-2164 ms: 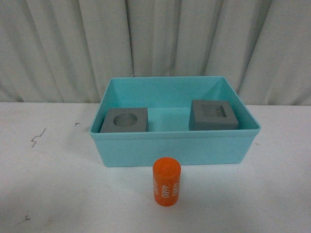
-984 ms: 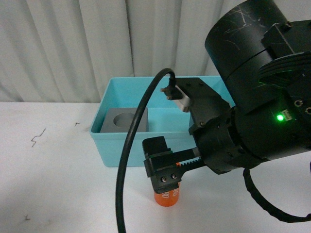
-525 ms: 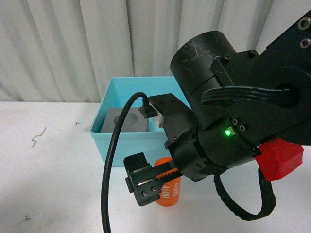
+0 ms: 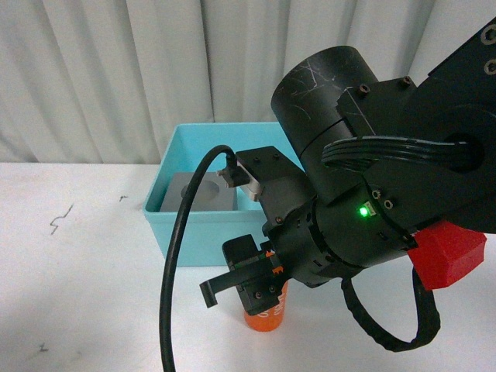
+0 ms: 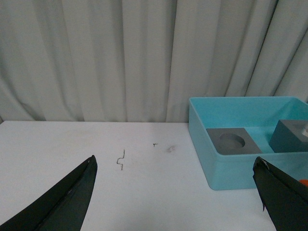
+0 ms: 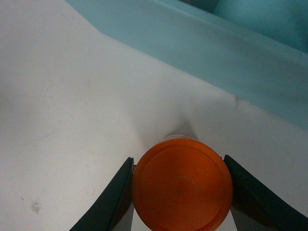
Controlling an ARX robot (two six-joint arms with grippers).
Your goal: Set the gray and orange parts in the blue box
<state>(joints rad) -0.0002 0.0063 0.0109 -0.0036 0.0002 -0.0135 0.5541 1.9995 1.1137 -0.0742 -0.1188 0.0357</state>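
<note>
Both matte gray cubes (image 5: 234,141) (image 5: 287,135) lay in the light blue plastic box (image 5: 226,176). The orange cylinder (image 6: 182,188) remained on the white worktop (image 6: 72,120), right hand (image 6: 179,192) clamped around it; left hand (image 5: 173,192) gaped apart.

Right gripper (image 6: 179,192) fingers flank orange cylinder (image 6: 182,183), no slack either side. Blue box (image 4: 203,232) near wall stands just beyond at 12 o'clock. Bare white table (image 5: 96,192) from 7 to 10 o'clock; left gripper (image 5: 175,197) spread wide over it.
</note>
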